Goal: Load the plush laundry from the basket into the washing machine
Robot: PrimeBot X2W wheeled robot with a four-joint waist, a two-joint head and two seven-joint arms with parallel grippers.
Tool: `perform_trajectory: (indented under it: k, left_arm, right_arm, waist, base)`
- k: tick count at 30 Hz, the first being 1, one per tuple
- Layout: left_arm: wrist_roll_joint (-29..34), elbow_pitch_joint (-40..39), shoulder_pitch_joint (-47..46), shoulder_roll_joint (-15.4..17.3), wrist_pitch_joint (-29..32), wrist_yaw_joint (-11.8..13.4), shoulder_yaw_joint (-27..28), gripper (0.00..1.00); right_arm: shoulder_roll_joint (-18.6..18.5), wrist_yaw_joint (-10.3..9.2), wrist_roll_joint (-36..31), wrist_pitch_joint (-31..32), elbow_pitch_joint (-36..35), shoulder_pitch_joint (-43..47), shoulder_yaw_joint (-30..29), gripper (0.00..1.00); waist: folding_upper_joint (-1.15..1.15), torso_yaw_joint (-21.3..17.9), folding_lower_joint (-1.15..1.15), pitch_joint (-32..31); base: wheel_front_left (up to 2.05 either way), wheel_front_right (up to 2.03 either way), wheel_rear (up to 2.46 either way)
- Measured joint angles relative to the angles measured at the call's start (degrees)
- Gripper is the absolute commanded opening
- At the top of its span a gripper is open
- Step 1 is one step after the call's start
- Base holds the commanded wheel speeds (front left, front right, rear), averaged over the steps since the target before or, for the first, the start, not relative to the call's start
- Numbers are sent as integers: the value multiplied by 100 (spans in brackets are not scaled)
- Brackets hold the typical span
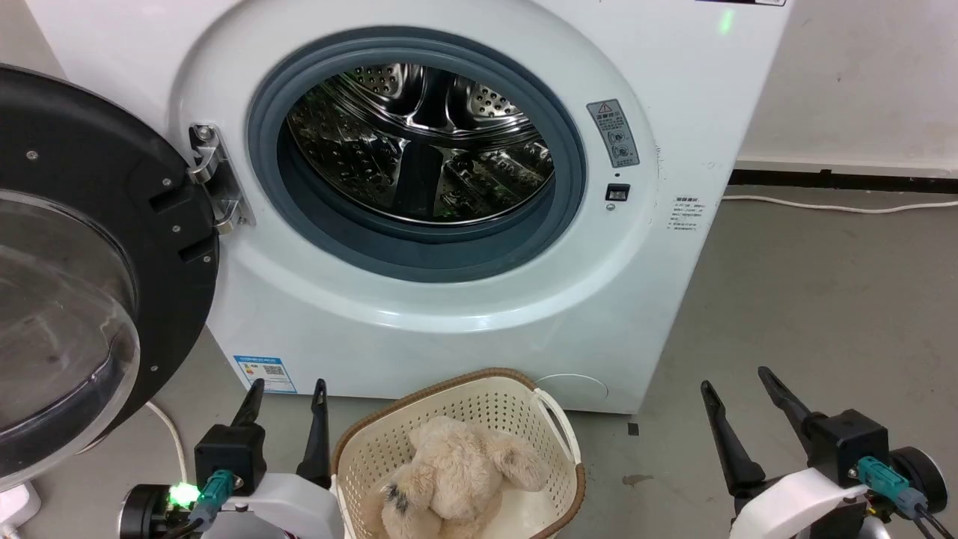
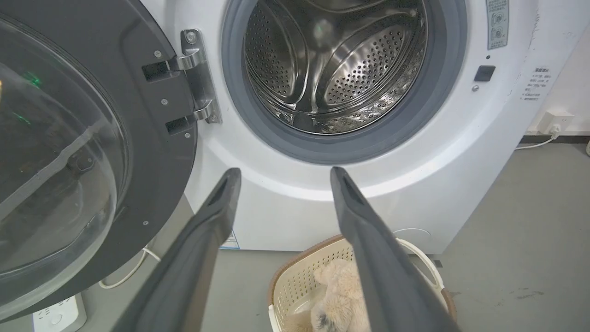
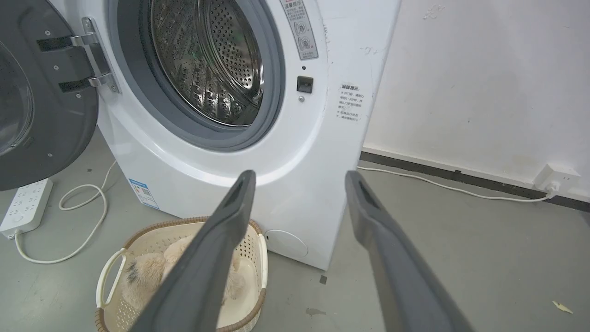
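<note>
The white washing machine [image 1: 449,314] stands ahead with its steel drum [image 1: 419,142] exposed and its black-framed glass door [image 1: 90,262] swung open to the left. On the floor before it sits the cream basket [image 1: 449,412] with a brown rim, and the beige plush laundry [image 1: 456,479] lies inside. My left gripper [image 1: 288,389] stands open just left of the basket, nothing between its fingers. Well right of the basket, my right gripper [image 1: 737,378] is open too and holds nothing. The plush laundry [image 2: 339,295] and the basket [image 3: 138,258] also show in the wrist views.
A white power strip [image 3: 25,205] and its looped cable [image 3: 83,221] lie on the grey floor left of the machine, under the open door. Another white cable [image 3: 442,184] runs along the wall to a socket [image 3: 555,177] on the right.
</note>
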Motion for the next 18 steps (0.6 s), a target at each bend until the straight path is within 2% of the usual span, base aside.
perform_trajectory:
  k: [18]
  left_arm:
    - [-349,246,-82,1,51,58,-333,100]
  right_arm:
    - [0,0,311,-207,-18,24,-56,100]
  waist:
    - [0,-39,0,174]
  base:
    - [0,0,0]
